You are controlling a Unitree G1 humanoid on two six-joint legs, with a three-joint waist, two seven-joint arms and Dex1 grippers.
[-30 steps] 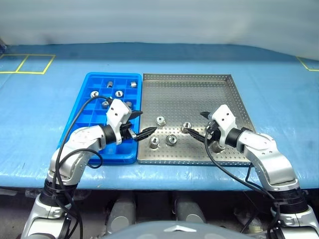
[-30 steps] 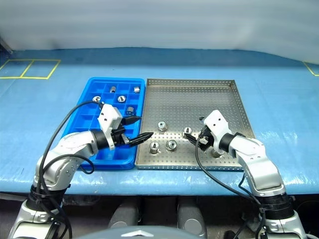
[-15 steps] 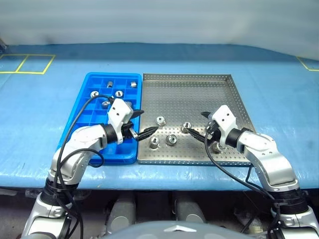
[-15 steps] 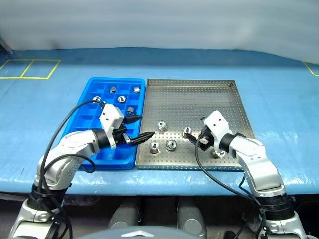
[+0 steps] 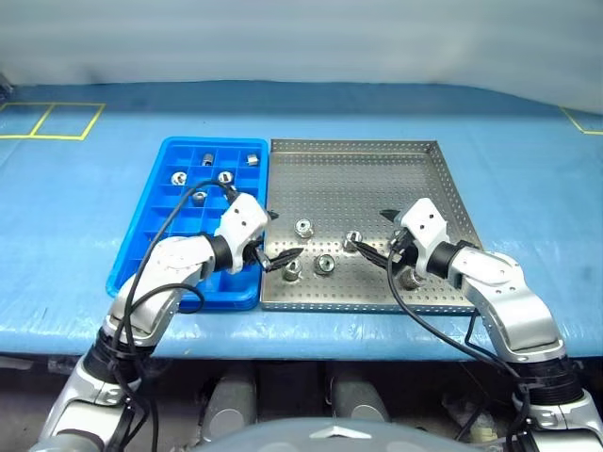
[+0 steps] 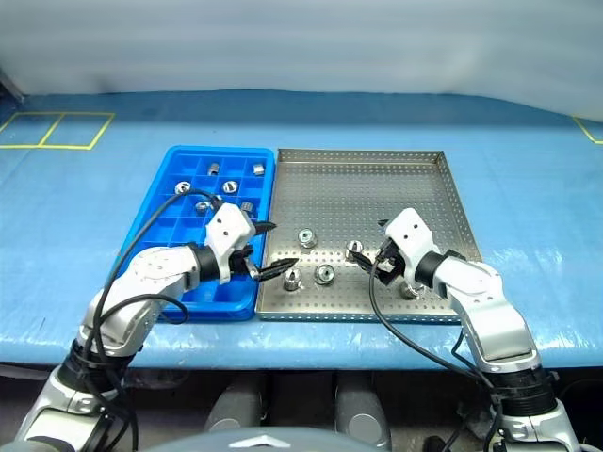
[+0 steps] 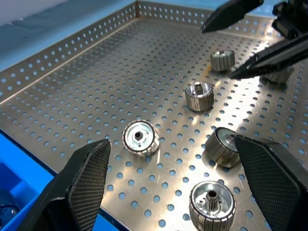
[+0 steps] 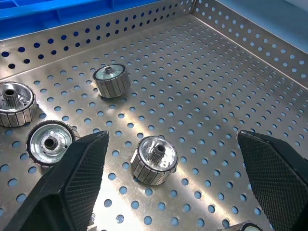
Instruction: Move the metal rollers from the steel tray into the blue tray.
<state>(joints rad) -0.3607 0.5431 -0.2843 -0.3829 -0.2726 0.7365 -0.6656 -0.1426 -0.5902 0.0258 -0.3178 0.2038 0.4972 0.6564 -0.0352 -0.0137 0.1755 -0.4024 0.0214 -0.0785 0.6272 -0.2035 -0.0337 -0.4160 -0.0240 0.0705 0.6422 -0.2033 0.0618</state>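
The steel tray (image 5: 358, 179) holds several metal rollers, among them one at its left-centre (image 5: 303, 227), one near its front left (image 5: 292, 269) and one in the middle (image 5: 353, 239). The blue tray (image 5: 155, 240) lies against its left side with several rollers (image 5: 225, 176) in its far compartments. My left gripper (image 5: 285, 234) hangs open over the steel tray's left edge, with a roller (image 7: 140, 138) and another (image 7: 224, 147) just ahead of its fingers. My right gripper (image 5: 370, 233) is open and empty, pointing at the middle roller (image 8: 154, 160).
The two trays sit on a blue table cover (image 5: 75, 188) with yellow tape marks (image 5: 57, 120) at the far left. Black cables (image 5: 170, 202) loop from both wrists. The steel tray's raised rim (image 5: 353, 144) runs around its perforated floor.
My left gripper has moved down a little over the steel tray's left edge, and has rolled slightly. The right gripper has stayed put.
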